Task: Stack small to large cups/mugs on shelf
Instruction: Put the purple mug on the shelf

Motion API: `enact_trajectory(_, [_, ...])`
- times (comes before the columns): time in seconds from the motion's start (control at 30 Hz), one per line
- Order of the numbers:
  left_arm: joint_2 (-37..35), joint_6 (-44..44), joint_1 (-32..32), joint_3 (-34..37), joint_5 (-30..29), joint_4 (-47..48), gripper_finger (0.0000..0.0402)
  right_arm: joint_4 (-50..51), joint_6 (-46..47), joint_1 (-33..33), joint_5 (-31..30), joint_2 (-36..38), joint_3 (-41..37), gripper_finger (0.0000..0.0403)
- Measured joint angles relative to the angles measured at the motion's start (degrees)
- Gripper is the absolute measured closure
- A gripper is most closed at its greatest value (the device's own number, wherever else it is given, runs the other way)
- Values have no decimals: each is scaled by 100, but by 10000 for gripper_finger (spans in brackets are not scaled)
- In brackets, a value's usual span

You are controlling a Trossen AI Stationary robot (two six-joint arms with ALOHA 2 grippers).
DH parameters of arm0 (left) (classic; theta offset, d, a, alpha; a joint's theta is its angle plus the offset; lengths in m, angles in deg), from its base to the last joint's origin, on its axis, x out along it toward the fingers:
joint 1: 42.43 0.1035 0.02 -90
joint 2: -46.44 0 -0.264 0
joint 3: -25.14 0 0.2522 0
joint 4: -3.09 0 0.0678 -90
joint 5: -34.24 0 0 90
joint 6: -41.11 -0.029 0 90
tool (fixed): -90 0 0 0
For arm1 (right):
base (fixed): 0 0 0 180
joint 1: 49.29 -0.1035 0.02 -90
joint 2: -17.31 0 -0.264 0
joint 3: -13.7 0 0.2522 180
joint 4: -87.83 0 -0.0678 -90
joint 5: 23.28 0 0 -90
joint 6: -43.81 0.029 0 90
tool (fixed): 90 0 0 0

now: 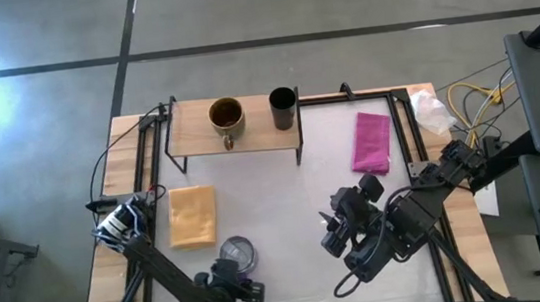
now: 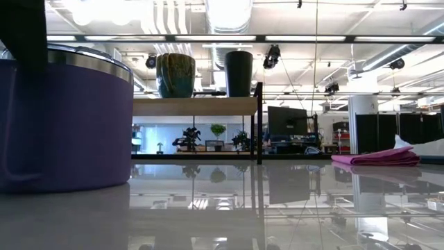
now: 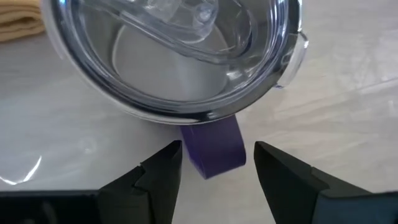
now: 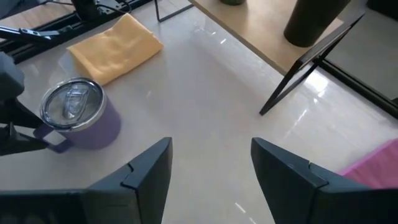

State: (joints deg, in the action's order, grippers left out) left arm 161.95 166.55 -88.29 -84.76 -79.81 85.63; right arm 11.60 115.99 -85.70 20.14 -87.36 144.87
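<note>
The purple mug with its silvery lidded top (image 1: 237, 252) stands on the table near the front left; it also shows in the low view (image 2: 62, 125) and the right wrist view (image 4: 81, 115). My left gripper (image 3: 217, 158) is open, one finger on each side of the mug's purple handle (image 3: 214, 149), coming from the near side. The olive-brown mug (image 1: 226, 116) and the black cup (image 1: 284, 108) stand upright side by side on the light-wood shelf (image 1: 193, 134) at the far edge. My right gripper (image 1: 341, 229) hangs open and empty over the table's middle right.
A yellow-tan pad (image 1: 193, 215) lies flat just beyond the purple mug on the left. A folded pink cloth (image 1: 372, 141) lies at the far right. The shelf's left part (image 1: 187, 129) is bare wood. Cables run along the table's left and right frames.
</note>
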Motion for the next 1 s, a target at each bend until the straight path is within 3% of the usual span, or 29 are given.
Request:
enact_trajectory(0.27, [0,-133,27,92,100,-85,222,0,-26,37,-1,0,0,190])
enact_trajectory(0.6, [-2,-355,39,200,135,-108,330,0,-60,72,-1,0,0,190])
enact_trajectory(0.73, [-2,-623,54,206,133,-88,330,-1,-91,94,-1,0,0,190])
enact_trajectory(0.9, [-4,-881,102,242,308,-51,304,0,-155,119,-1,14,0,191])
enact_trajectory(1.0, [-15,-835,102,238,274,-9,318,0,-150,123,-17,50,0,191])
